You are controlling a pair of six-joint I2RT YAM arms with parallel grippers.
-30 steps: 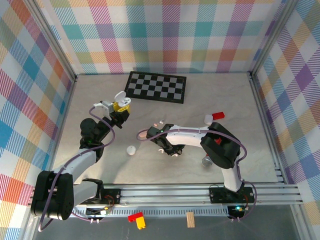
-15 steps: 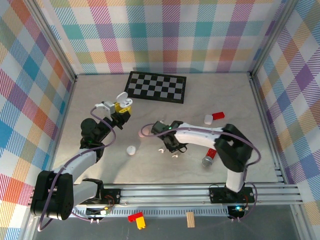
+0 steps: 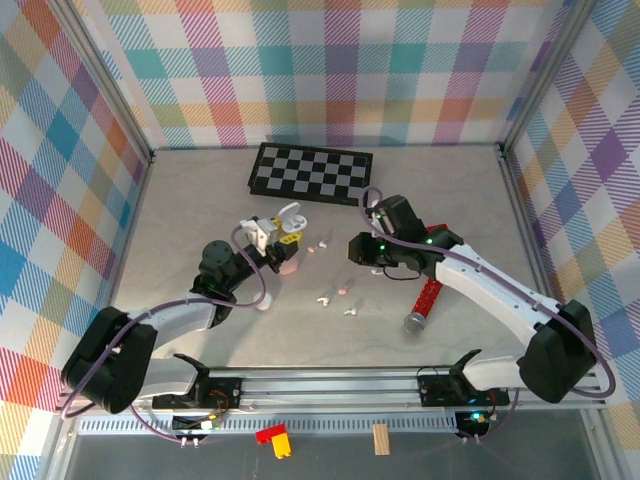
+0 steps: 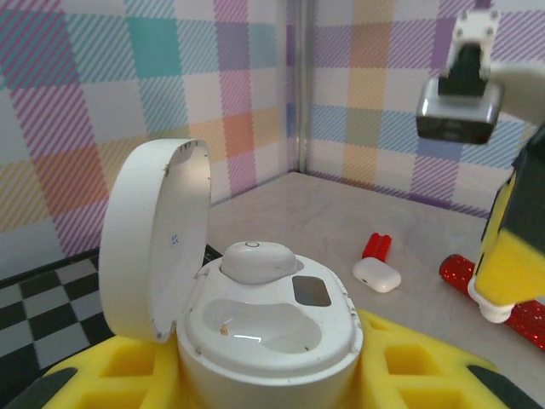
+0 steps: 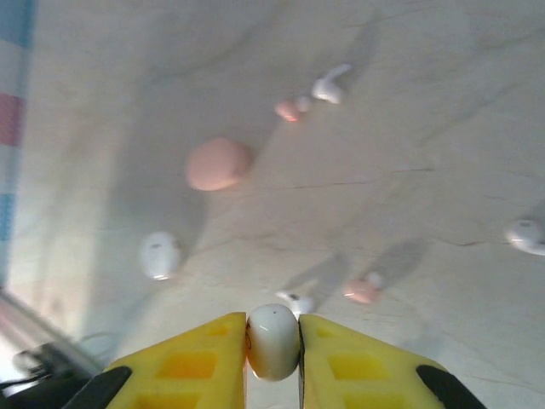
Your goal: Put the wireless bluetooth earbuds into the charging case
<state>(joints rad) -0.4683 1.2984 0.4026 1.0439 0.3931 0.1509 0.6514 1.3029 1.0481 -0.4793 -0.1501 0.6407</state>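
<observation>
Note that the right gripper [image 5: 272, 351] has risen from the middle of the table [image 3: 470, 200], where it was down among the loose buds [image 3: 323, 299] a second ago. It now hangs raised, right of centre. Its jaws have drawn in to a narrow pinch, and a white earbud [image 5: 273, 334] is clamped between the yellow pads [image 5: 213, 362]. Treat the pick as complete. In the same second, the left gripper [image 3: 278, 236] has carried the charging case [image 4: 272, 328] from the left side of the table toward the centre, near the right gripper but apart from it. Its jaws are partly closed on the base of the case, with the lid [image 4: 153, 239] standing open. One seated bud [image 4: 255, 261] already occupies a socket, and the empty socket [image 4: 247, 319] beside it faces up. Judge the next step to be insertion: bring the held earbud over the empty socket and align it before release. Expect the small, smooth earbud to slip if it is pressed in at an angle.
</observation>
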